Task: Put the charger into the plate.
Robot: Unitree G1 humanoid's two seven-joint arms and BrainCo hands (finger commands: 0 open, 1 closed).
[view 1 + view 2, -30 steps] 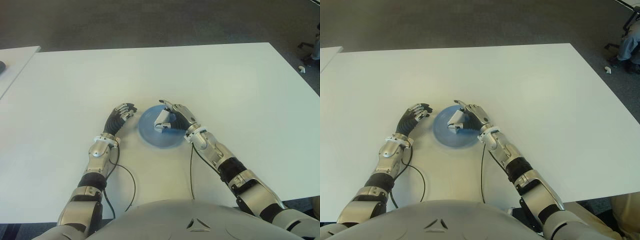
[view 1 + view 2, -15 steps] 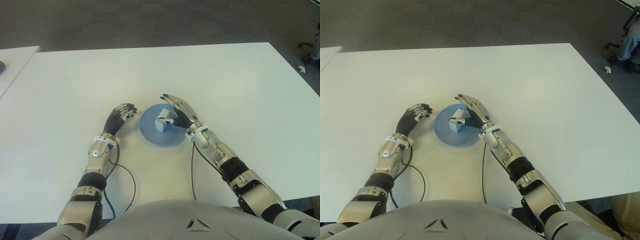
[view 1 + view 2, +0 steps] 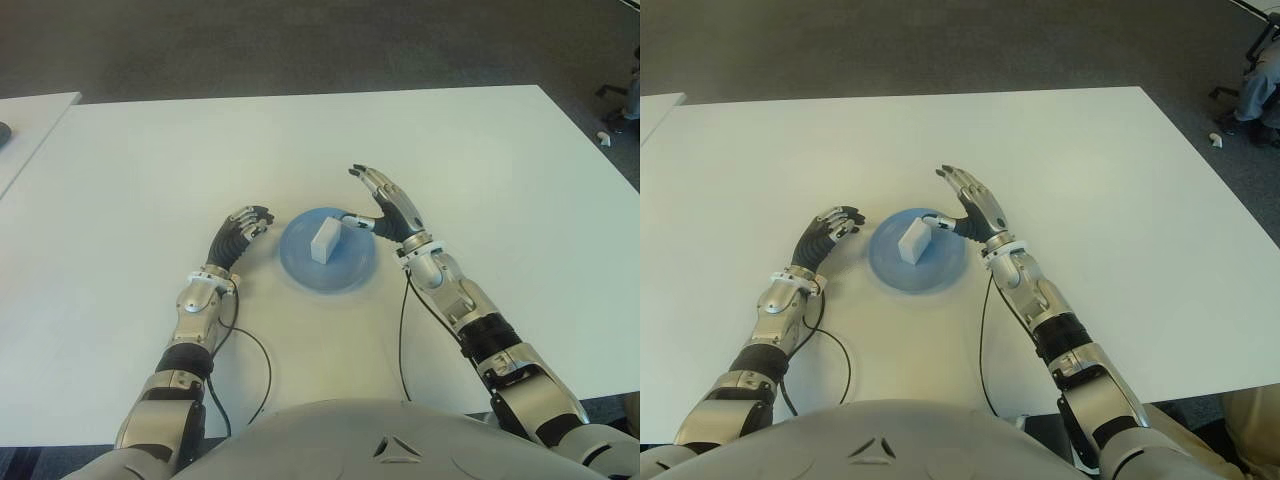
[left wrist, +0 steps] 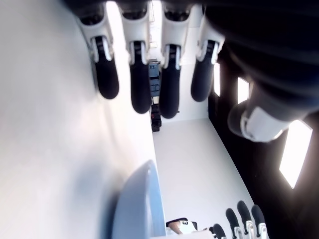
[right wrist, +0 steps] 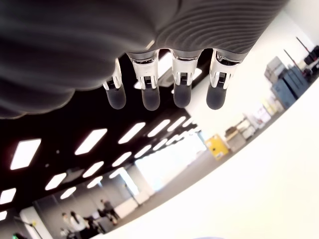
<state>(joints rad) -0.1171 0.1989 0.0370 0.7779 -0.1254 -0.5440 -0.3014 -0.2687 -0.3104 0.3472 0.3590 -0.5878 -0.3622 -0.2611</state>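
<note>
A white block-shaped charger (image 3: 325, 240) stands in the round blue plate (image 3: 352, 271) near the middle of the white table (image 3: 480, 170). My right hand (image 3: 385, 205) hovers just right of the plate with its fingers (image 5: 182, 92) spread and nothing in them; its thumb points toward the charger without touching it. My left hand (image 3: 245, 224) shows just left of the plate, fingers (image 4: 139, 84) loosely curled and holding nothing. The plate's rim (image 4: 144, 199) appears in the left wrist view.
A second white table (image 3: 25, 125) stands at the far left right up against this one. Dark carpet lies beyond the far edge. Thin black cables (image 3: 262, 365) hang from both forearms over the near part of the table.
My right hand has let go of the charger, opened, and drawn away to the right and up. The charger now stands free in the plate. The left hand has not moved.
</note>
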